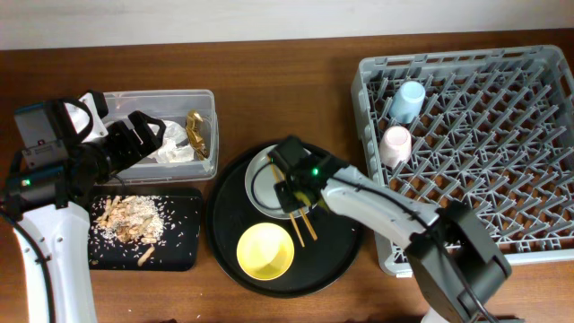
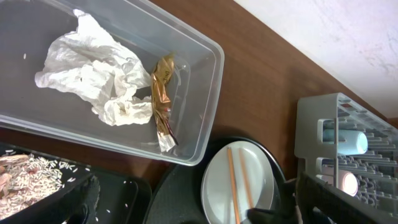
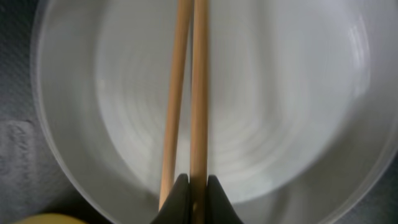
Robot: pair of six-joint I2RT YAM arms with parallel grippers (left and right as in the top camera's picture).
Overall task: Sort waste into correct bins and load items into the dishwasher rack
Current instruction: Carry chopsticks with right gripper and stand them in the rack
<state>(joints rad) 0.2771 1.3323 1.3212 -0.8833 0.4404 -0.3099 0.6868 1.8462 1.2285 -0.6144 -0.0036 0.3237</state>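
My right gripper (image 1: 291, 179) (image 3: 199, 186) is over the pale plate (image 1: 262, 175) (image 3: 280, 93) on the round black tray. It is shut on one brown chopstick (image 3: 200, 81); the second chopstick (image 3: 176, 87) lies just left of the jaws. The chopsticks' ends (image 1: 302, 226) stick out past the plate. The yellow bowl (image 1: 265, 249) sits on the same tray. My left gripper (image 1: 139, 136) (image 2: 196, 202) is open and empty above the clear tub (image 1: 206, 99) (image 2: 208, 93), which holds the white tissue (image 2: 93, 74) and gold wrapper (image 2: 163, 99). Food scraps (image 1: 133, 220) lie in the shallow black tray (image 1: 184, 251).
The grey dishwasher rack (image 1: 538, 63) (image 2: 308, 124) stands at the right with the pink cup (image 1: 395, 144) and light-blue cup (image 1: 406, 100) in its left columns. The large round black tray (image 1: 345, 247) lies between the bins and the rack.
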